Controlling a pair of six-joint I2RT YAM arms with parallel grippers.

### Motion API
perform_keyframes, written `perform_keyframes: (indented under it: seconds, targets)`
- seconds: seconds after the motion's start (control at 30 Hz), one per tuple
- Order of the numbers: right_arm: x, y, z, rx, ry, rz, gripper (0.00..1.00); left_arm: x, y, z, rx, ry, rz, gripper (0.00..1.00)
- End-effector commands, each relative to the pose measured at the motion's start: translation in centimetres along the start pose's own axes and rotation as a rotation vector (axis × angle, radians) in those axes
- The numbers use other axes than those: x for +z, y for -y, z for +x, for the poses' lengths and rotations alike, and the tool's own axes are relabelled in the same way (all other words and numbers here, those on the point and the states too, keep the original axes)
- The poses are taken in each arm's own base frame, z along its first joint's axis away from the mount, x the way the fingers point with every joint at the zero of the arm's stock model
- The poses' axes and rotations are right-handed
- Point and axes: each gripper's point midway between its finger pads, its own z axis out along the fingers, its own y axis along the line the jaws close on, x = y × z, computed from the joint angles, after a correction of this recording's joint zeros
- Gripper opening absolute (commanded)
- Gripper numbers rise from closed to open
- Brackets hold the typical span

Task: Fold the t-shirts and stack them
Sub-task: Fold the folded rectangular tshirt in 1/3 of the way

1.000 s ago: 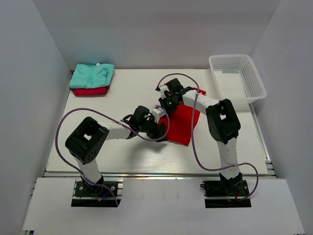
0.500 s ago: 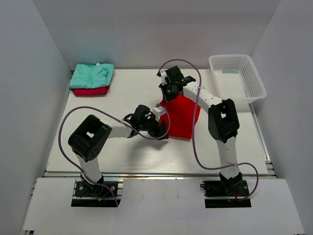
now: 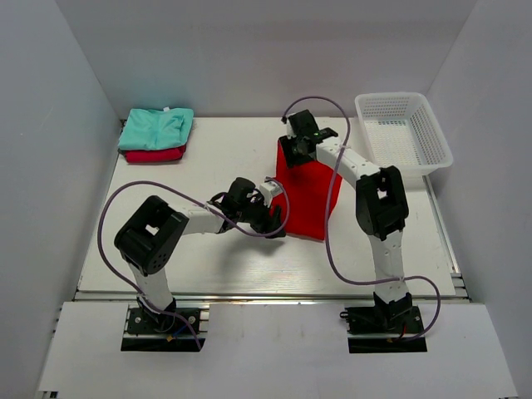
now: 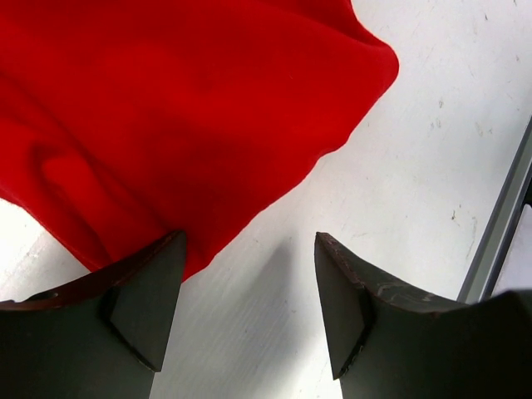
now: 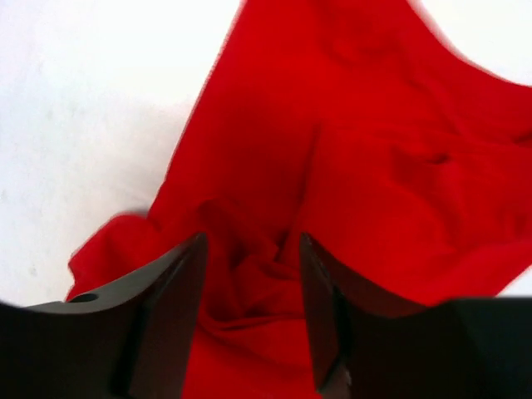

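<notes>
The bright red t-shirt (image 3: 306, 199) lies folded at the table's middle. My right gripper (image 3: 294, 150) hovers at its far edge. In the right wrist view it (image 5: 251, 241) is open, with crumpled red cloth (image 5: 349, 125) lying between and under the jaws. My left gripper (image 3: 273, 223) sits low at the shirt's near left edge. In the left wrist view it (image 4: 249, 241) is open over bare table, its left finger (image 4: 150, 291) touching the red cloth's (image 4: 183, 108) edge. The mint t-shirt (image 3: 156, 127) lies folded on the crimson t-shirt (image 3: 156, 155) at the far left.
A white mesh basket (image 3: 416, 154) stands at the far right corner of the table. White walls close in the left, right and back sides. A metal rail (image 4: 499, 224) runs along the table's near edge.
My right gripper has moved toward the far side, drawing the red cloth with it, and its jaws have gone from shut to open. The left gripper has hardly moved.
</notes>
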Motion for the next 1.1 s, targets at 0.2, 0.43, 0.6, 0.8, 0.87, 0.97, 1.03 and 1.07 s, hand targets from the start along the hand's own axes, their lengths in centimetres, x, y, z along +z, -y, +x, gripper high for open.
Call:
perform_keyframes:
  seconds: [0.2,0.43,0.6,0.8,0.87,0.97,1.03,1.07]
  targets:
    - [-7.7,4.1,2.4,0.304,0.135,0.094,0.56,-1.1,0.6,1.2,-0.015,-0.064,-0.01,0.73]
    - [-6.0,4.1,8.4,0.403,-0.011,0.025,0.52,-0.9,0.7,1.3,-0.02,-0.073,-0.002,0.73]
    - [-4.0,2.8,9.2,0.371,-0.049,-0.074,0.48,-0.9,0.7,1.3,-0.02,-0.073,-0.002,0.73]
    - [-2.6,3.4,11.0,0.381,-0.113,-0.04,0.54,-0.8,0.7,1.8,-0.031,-0.091,0.004,0.73]
    - [-2.7,3.9,11.5,0.378,-0.126,-0.017,0.57,-0.7,0.6,2.1,-0.036,-0.098,0.003,0.73]
    - [-3.0,5.0,12.0,0.366,-0.124,0.049,0.59,-0.7,0.7,2.1,-0.036,-0.1,0.012,0.73]
    - [-3.0,5.2,12.8,0.366,-0.139,0.065,0.48,-0.8,0.7,2.3,-0.041,-0.107,0.011,0.73]
    - [-2.9,5.3,12.7,0.36,-0.135,0.066,0.45,-0.8,0.7,2.3,-0.041,-0.107,0.011,0.73]
